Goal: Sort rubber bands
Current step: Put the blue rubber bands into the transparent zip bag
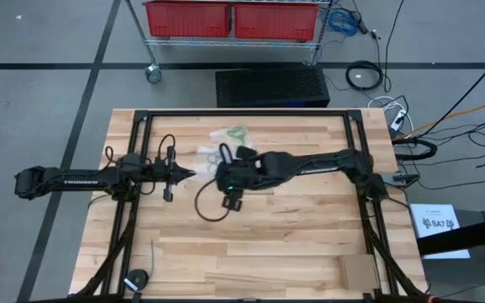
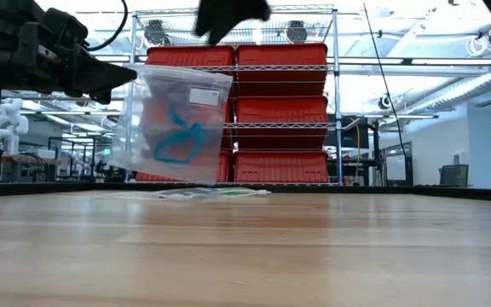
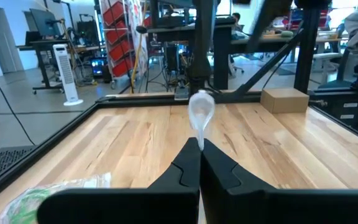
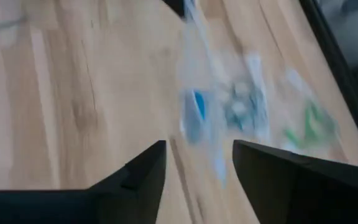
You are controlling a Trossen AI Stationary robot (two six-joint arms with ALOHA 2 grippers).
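The blue rubber bands [image 2: 177, 141], thin loops bunched together, hang inside a clear bag [image 2: 173, 119] pinched by the left gripper [image 3: 199, 146] above the desk [image 1: 293, 252] middle. The right gripper [image 4: 197, 165], spread, hovers right beside it; the bag could swing away or slip, spilling bands.

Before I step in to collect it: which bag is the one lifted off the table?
Look over the wooden table in front of the red bins. The left gripper pinches a clear zip bag there. Unlike the flat bags beneath, it hangs upright, holding bright blue rubber bands.
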